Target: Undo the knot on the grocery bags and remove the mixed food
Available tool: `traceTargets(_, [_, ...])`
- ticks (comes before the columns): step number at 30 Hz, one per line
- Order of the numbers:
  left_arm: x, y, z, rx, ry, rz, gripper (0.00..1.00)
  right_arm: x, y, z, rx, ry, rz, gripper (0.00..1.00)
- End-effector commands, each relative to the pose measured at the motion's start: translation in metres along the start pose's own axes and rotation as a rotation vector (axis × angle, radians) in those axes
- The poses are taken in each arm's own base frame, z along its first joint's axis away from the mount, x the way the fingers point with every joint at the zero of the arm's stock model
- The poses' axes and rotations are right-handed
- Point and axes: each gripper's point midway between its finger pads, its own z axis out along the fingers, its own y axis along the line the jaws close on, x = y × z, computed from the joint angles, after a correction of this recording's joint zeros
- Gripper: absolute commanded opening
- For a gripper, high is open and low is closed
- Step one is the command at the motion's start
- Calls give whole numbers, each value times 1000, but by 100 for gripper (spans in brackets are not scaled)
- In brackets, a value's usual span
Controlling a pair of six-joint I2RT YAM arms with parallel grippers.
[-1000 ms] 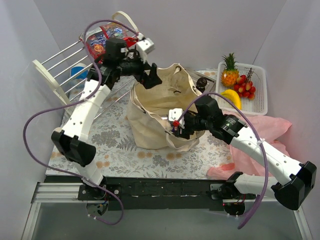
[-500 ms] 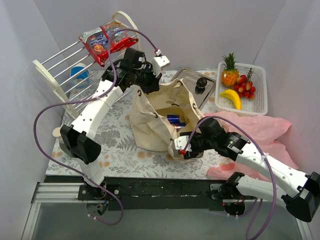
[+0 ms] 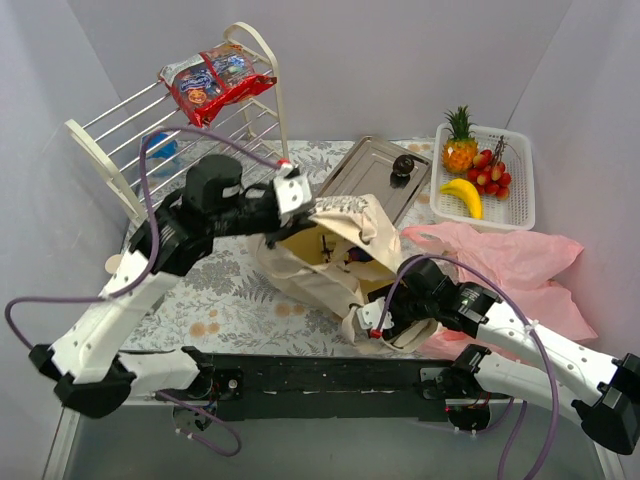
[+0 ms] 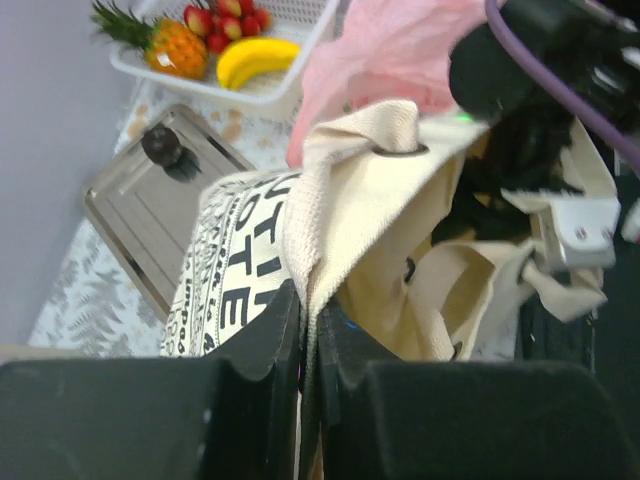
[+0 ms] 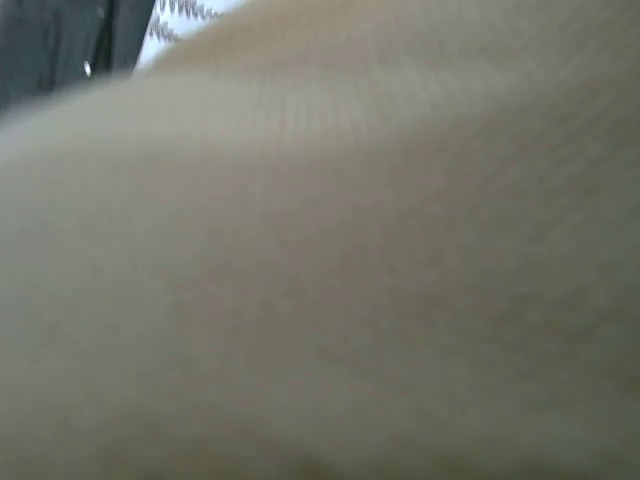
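Near the middle of the surface (image 3: 215, 290) lies the tote (image 3: 300, 275), floppy and tipped over, with the pink bag (image 3: 500, 262) just to its right. The left pincer (image 4: 308, 310) is squeezed tight on the tote's top edge, cloth caught between its jaws. The right pincer (image 3: 368, 325) is low at the tote's near corner, but its camera sees only blurry beige cloth, so I cannot tell if it is open or holds anything. To do this step well, I think the left arm should lift the edge slowly while the other side is held down (or the whole bag may slide along). The tote is thick, soft, woven cloth that sags and folds, with a hard metal ring (image 4: 400, 150) near the edge. The pink bag looks thin and crinkly.
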Motion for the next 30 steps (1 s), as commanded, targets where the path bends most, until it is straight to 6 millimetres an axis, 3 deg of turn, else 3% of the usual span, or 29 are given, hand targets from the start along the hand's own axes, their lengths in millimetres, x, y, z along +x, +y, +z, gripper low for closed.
traceTargets(1, [56, -50, -23, 91, 45, -15, 0, 23, 16, 8, -36, 67, -67, 60])
traceTargets(2, [86, -63, -22, 114, 96, -45, 0, 23, 16, 10, -37, 69, -82, 60])
traceTargets(4, [95, -70, -31, 96, 89, -55, 0, 24, 18, 12, -39, 71, -93, 60])
traceTargets(6, [106, -70, -29, 76, 113, -88, 0, 16, 7, 11, 8, 48, -81, 59])
traceTargets(7, [107, -69, -28, 71, 120, -105, 6, 11, 0, 11, 38, 29, -64, 58])
traceTargets(8, [106, -68, -27, 65, 123, -118, 19, 0, -17, 9, 107, -6, -23, 58])
traceTargets(9, [105, -65, -25, 56, 124, -122, 44, -10, -30, 6, 146, -32, -6, 57])
traceTargets(10, [100, -55, -24, 12, 113, -116, 55, -17, -38, 5, 169, -52, 15, 57])
traceTargets(12, [82, -38, -24, -58, 81, -109, 69, -34, -57, 2, 221, -110, 64, 57])
traceTargets(15, [71, -19, -23, -115, 85, -79, 73, -54, -73, 3, 205, -159, 82, 53])
traceTargets(20, [87, -7, -24, -187, 157, -106, 76, -68, -101, 13, 192, -165, 100, 47])
traceTargets(26, [63, 10, -19, -239, 96, -104, 78, -37, -124, 54, 192, -28, 79, 46])
traceTargets(30, [62, 9, -13, -212, 94, -96, 78, -17, -130, 75, 172, 26, 48, 46])
